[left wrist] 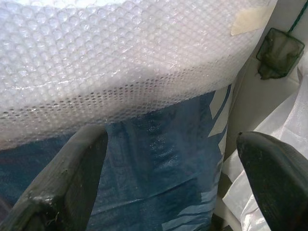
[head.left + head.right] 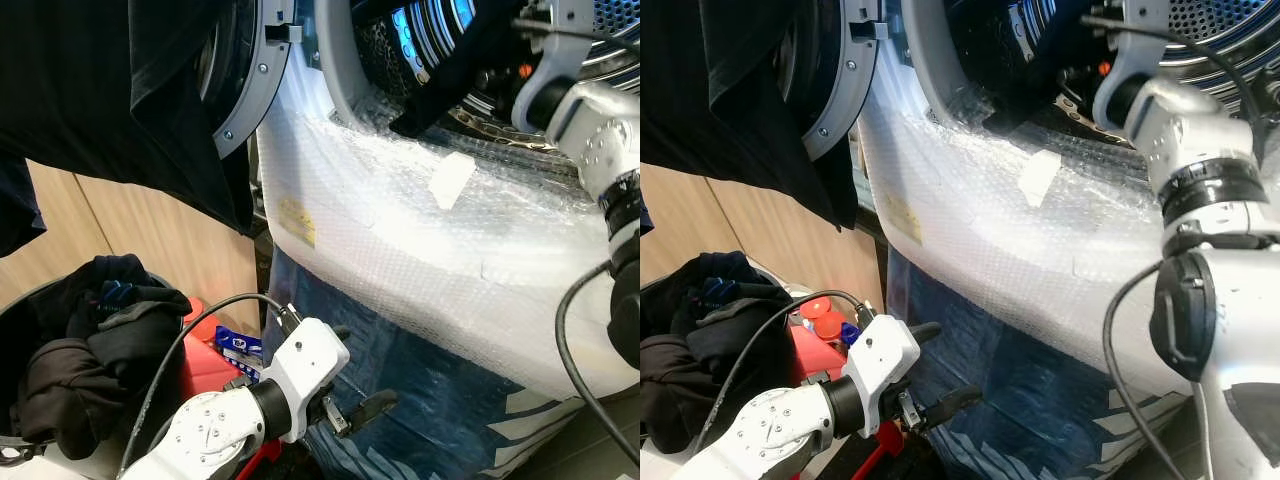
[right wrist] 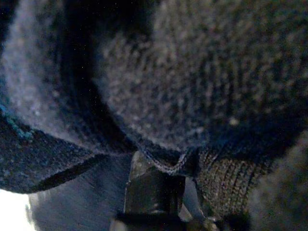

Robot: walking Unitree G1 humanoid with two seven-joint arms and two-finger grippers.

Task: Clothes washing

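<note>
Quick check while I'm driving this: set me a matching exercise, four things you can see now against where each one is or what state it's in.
Things:
1. left gripper
2. right arm
3. dark garment
4. pile of dark clothes

Place or state:
A. draped over the open washer door
B. heaped in the basket, low on the robot's left
C. reaching into the drum
D. open, low before the blue wrap

Pairs: 1-D, 2-C, 3-A, 4-B

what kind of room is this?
Likely a home laundry corner: a front-loading washer still in bubble wrap with its door open, and a basket of dark clothes beside it.
</note>
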